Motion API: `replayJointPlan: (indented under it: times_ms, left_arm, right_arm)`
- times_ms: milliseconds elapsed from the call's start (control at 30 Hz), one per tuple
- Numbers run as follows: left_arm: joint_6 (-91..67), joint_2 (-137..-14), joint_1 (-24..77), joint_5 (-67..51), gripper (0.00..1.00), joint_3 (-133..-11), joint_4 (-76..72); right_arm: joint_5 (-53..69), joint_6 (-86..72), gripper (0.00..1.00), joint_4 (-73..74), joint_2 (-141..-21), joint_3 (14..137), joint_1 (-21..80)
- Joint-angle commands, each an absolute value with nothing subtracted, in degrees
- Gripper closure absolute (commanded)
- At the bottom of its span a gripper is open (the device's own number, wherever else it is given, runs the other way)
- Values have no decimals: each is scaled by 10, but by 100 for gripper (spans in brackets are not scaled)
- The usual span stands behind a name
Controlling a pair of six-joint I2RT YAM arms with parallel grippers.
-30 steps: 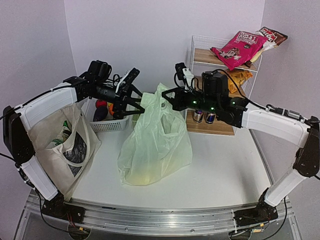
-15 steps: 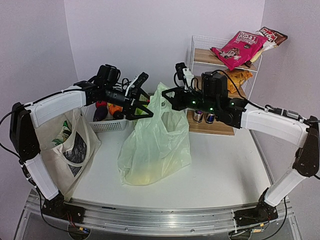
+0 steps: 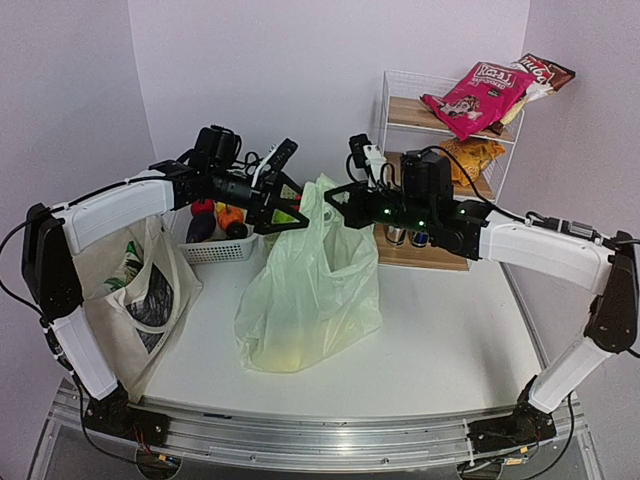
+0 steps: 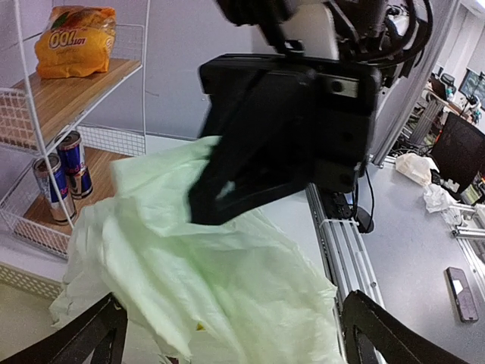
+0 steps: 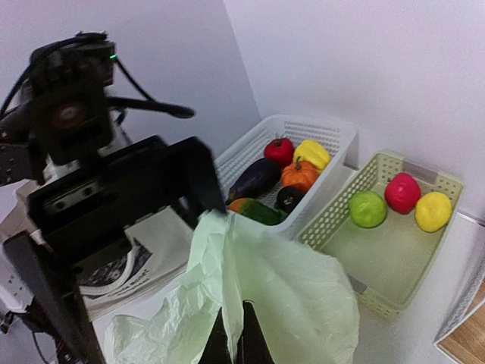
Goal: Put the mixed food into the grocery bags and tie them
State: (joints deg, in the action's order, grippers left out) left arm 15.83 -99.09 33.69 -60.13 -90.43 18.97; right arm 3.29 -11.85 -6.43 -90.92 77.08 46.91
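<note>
The pale-green plastic bag [image 3: 310, 290] stands mid-table, its top pulled up. My right gripper [image 3: 338, 197] is shut on the bag's top edge; in the right wrist view the shut fingertips [image 5: 235, 343] pinch the film [image 5: 258, 288]. My left gripper [image 3: 285, 212] is wide open at the bag's upper left; the bag [image 4: 212, 273] lies between its spread fingers [image 4: 95, 337]. The cream canvas tote [image 3: 130, 290] hangs at the left table edge. Snack packets [image 3: 478, 92] and two drink cans [image 3: 408, 235] sit on the shelf. Something yellow shows faintly through the bag's bottom.
A wire and wood shelf [image 3: 445, 110] stands at the back right. A white basket [image 5: 303, 133] of toy vegetables and a pale-green basket [image 5: 394, 262] of round fruit stand at the back. The left wrist view shows an orange packet [image 4: 72, 38] and cans [image 4: 64, 171].
My left gripper has shifted slightly right at the bag's top, opening wider. My right gripper has stayed in place, still holding the bag's top.
</note>
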Motion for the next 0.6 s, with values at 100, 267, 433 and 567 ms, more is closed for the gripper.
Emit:
replayJointPlan:
  times_ms: [100,267,433,567]
  left_arm:
    - [187,-968,301,-611,0,-940,195]
    - [165,-966,300,-605,0,-934,173]
    - [122,-992,320,-603,0,-957,160]
    - [61,-1009,326,-580,1,-963,133]
  right_arm:
    - [173,-108,100,-52,-850,797,477]
    - [81,-73,100,-39,-805,752,476]
    - [10,-53,100,-28,-811,750,474]
    - [-37,-56,100,-26,-830,750,469]
